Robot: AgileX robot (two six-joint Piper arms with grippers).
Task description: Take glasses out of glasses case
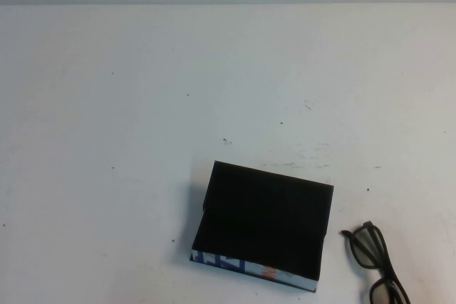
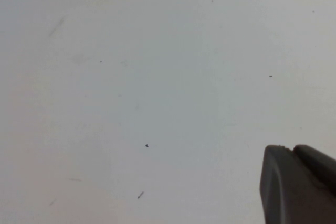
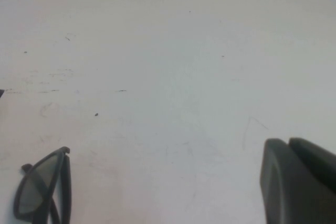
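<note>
The glasses case (image 1: pixel 267 222), a flat black box with a white, blue and orange printed front edge, lies open on the white table (image 1: pixel 142 105) near its front. The black-framed glasses (image 1: pixel 368 248) lie on the table just right of the case, apart from it, and partly cut off by the picture's edge. They also show in the right wrist view (image 3: pixel 39 188). My right gripper (image 3: pixel 287 141) hovers over bare table beside the glasses, shut and empty. My left gripper (image 2: pixel 291 148) is over bare table, shut and empty. Neither arm shows in the high view.
The table's far edge (image 1: pixel 228 1) meets a pale wall at the back. Small dark specks and scuffs (image 1: pixel 226 141) mark the tabletop.
</note>
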